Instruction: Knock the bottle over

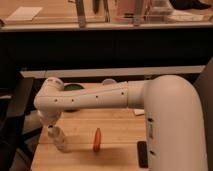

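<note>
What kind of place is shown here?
Probably a lab or office workspace: a wooden table holds the bottle, a carrot and a dark device. The gripper hangs at the bottle.

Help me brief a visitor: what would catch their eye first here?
The big white arm sweeping across the wooden table, bending down at the left. Its gripper sits right at the top of the small upright bottle near the table's left front, with an orange carrot just right of it.
</note>
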`<act>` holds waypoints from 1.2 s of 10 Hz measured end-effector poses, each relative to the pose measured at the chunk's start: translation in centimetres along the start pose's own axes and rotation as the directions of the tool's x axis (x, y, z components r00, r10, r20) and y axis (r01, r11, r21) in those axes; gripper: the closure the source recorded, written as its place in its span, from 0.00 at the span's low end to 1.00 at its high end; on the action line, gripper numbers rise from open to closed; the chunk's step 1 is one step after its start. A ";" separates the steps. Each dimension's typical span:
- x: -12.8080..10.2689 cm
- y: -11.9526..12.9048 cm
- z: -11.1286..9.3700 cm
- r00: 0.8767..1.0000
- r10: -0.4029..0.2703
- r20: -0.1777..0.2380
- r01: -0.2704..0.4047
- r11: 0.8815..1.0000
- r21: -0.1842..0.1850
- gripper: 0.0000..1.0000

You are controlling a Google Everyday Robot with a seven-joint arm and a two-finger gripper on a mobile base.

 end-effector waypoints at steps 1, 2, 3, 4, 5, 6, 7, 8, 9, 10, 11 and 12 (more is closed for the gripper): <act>0.0 -0.1 0.0 1.000 -0.001 -0.001 0.001 1.000 0.002 1.00; 0.1 -0.1 0.1 1.000 -0.001 -0.001 0.001 1.000 0.003 1.00; 0.1 -0.2 0.1 1.000 -0.004 -0.003 0.004 1.000 0.003 1.00; 0.1 -0.4 0.3 1.000 -0.008 -0.003 0.008 1.000 0.005 1.00; 0.0 -0.6 0.3 1.000 -0.012 -0.003 0.012 1.000 0.007 1.00; 0.1 -0.7 0.4 1.000 -0.014 -0.006 0.014 1.000 0.009 1.00; 0.2 -0.7 0.4 1.000 -0.013 -0.008 0.013 1.000 0.011 1.00; 0.3 -0.8 0.5 1.000 -0.013 -0.010 0.013 1.000 0.013 1.00; 0.3 -0.9 0.5 1.000 -0.013 -0.011 0.013 1.000 0.015 1.00; 0.2 -1.0 0.6 1.000 -0.014 -0.011 0.014 1.000 0.018 1.00; 0.3 -1.1 0.6 1.000 -0.014 -0.014 0.014 1.000 0.020 1.00; 0.3 -1.1 0.6 1.000 -0.013 -0.017 0.014 1.000 0.022 1.00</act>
